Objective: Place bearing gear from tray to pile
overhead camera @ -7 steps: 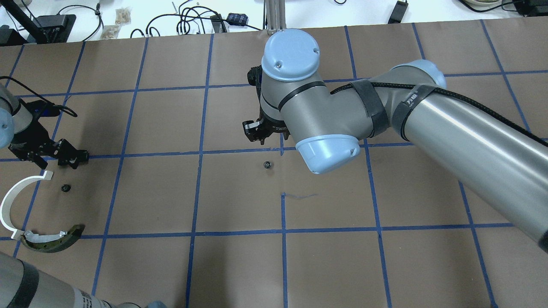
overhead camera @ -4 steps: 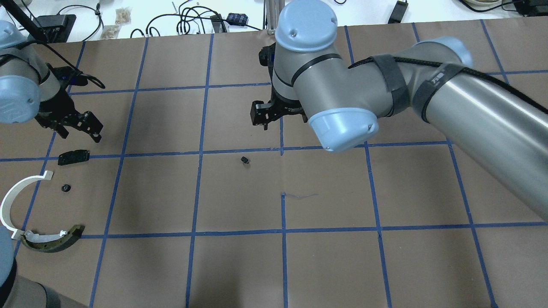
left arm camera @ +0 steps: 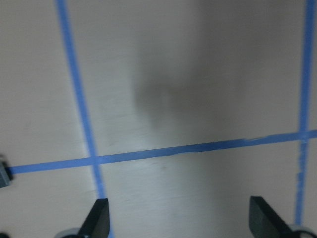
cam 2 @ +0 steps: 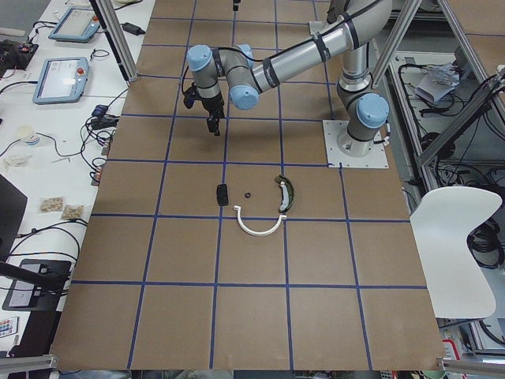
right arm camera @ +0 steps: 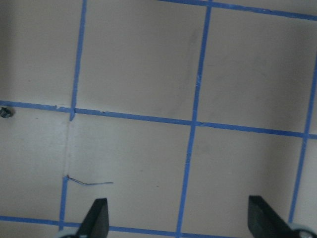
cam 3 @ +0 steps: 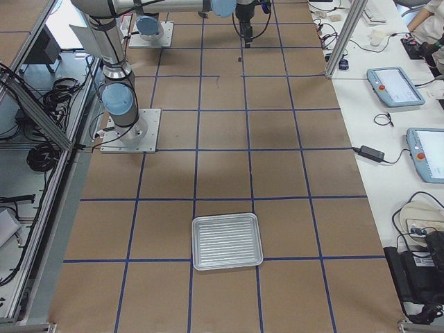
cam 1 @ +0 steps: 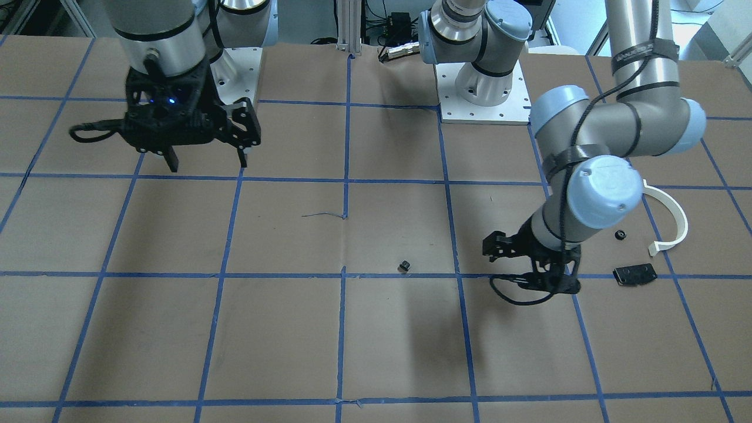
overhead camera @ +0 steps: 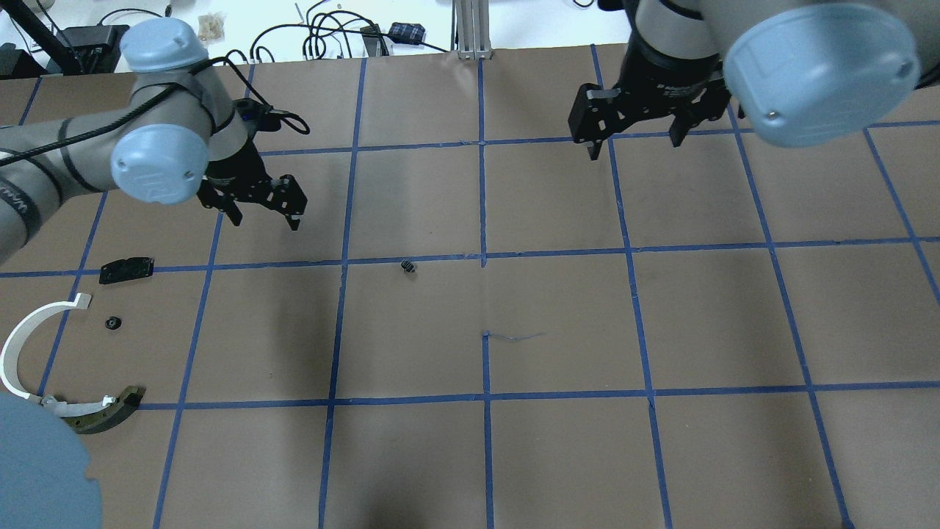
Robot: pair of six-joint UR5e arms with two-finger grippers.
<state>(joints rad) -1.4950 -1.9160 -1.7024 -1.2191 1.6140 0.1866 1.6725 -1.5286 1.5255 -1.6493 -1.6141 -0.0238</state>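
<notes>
The bearing gear (overhead camera: pixel 407 266), small and black, lies loose on the brown paper near the table's middle; it also shows in the front view (cam 1: pixel 405 266) and at the left edge of the right wrist view (right arm camera: pixel 5 112). My left gripper (overhead camera: pixel 264 219) is open and empty, up and to the left of the gear (cam 1: pixel 492 258). My right gripper (overhead camera: pixel 633 145) is open and empty, far to the gear's upper right (cam 1: pixel 208 165). The pile at the left holds a white half-ring (overhead camera: pixel 18 345), a dark olive-edged curved piece (overhead camera: pixel 103 415), a flat black plate (overhead camera: pixel 126 270) and a second small gear (overhead camera: pixel 112 322).
A ribbed metal tray (cam 3: pixel 227 241) with nothing in it sits at the table's right end. Blue tape lines grid the brown paper. Cables and small devices lie beyond the far edge (overhead camera: pixel 330 37).
The gear has rolled left from the centre line. My right gripper has drawn back up and to the right. My left gripper has left the black plate on the table and moved right.
</notes>
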